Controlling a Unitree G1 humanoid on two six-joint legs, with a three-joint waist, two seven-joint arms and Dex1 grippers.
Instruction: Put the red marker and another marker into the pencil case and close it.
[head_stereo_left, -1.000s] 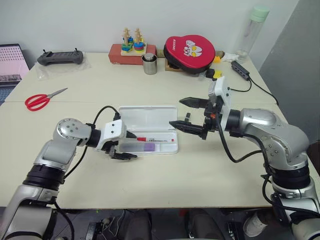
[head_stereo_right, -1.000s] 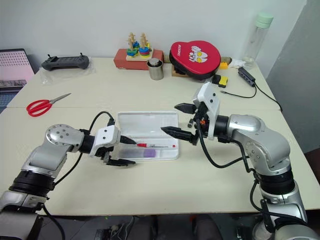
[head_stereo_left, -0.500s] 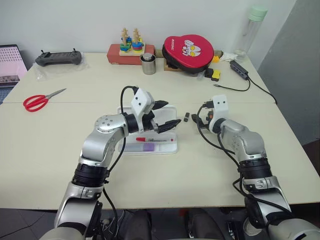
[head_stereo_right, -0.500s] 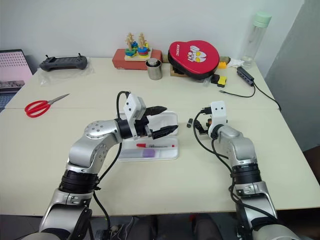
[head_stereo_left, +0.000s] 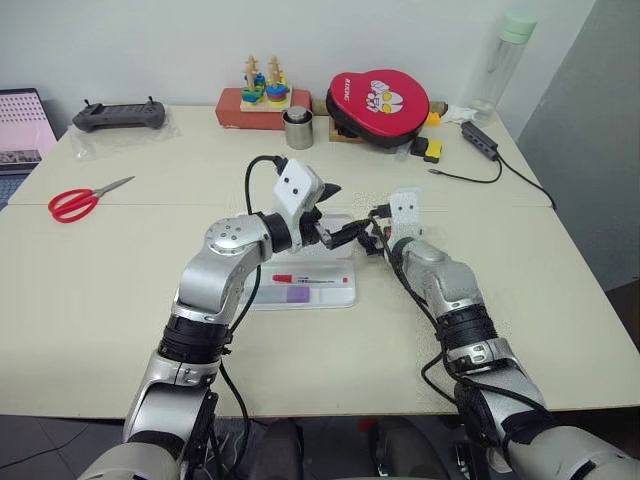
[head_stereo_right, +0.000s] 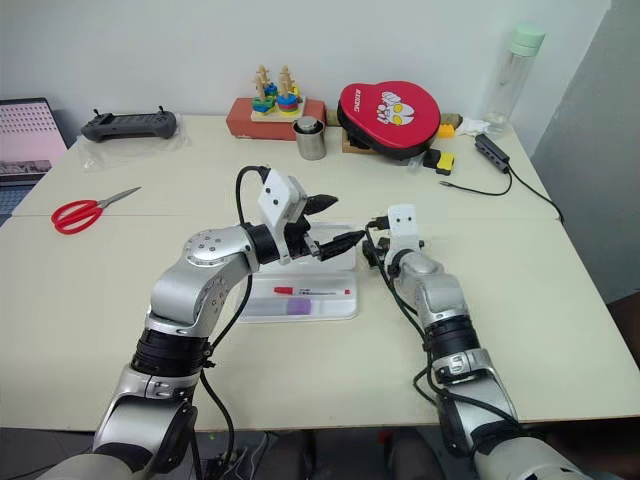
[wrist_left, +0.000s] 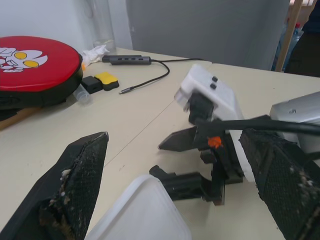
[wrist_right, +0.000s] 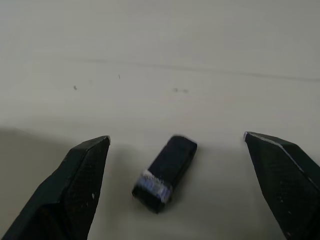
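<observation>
The pencil case (head_stereo_left: 349, 288) lies open in the middle of the table, its lid partly hidden behind my left arm. Inside it lie the red marker (head_stereo_left: 310, 280) and, nearer to me, the short lavender marker (head_stereo_left: 297, 296). My left gripper (head_stereo_left: 347, 208) hovers open above the lid's right end, whose corner (wrist_left: 145, 210) shows in the left wrist view. Just right of the case my right gripper (head_stereo_left: 373, 232) is open over the table. A small black stub (wrist_right: 165, 172) lies below its fingers (wrist_right: 75, 190), untouched.
Red scissors (head_stereo_left: 78, 200) lie at the left. Along the far edge stand a black controller (head_stereo_left: 118, 116), a stacking toy (head_stereo_left: 262, 95), a metal cup (head_stereo_left: 298, 128), a red pad (head_stereo_left: 378, 95) and a bottle (head_stereo_left: 510, 60). A cabled hub (head_stereo_left: 480, 140) lies at the far right.
My left gripper has swung from the case's near front edge up and right, over the lid. My right gripper has turned and dropped toward the table, above the black stub.
</observation>
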